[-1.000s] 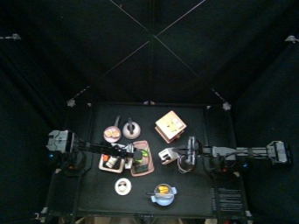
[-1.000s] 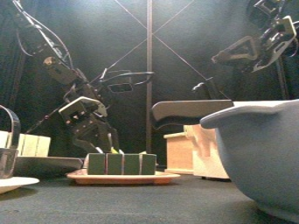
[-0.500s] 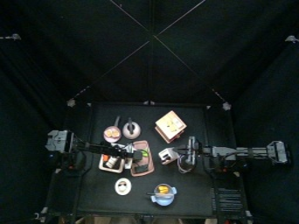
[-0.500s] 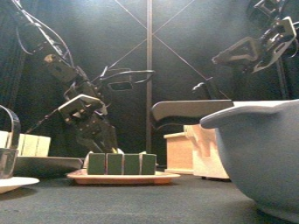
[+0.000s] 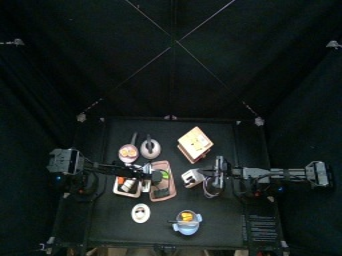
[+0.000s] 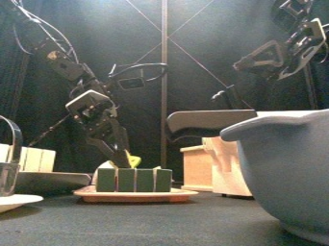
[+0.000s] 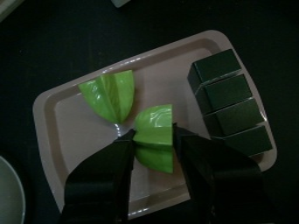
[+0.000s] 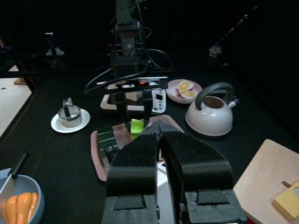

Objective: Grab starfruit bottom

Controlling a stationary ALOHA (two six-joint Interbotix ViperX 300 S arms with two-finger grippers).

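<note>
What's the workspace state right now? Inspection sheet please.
Surface: black table, crowded.
Job's things: green starfruit in two pieces on a pink tray; a row of dark blocks on the same tray.
Clutter: kettle, wooden board, small plate, bowl.
Grippers: left gripper partly closed on the nearer starfruit piece, lifted above the tray in the front view; right gripper resting, jaws close together.
Cables: loops along the left arm.
Surroundings: black curtains.
</note>
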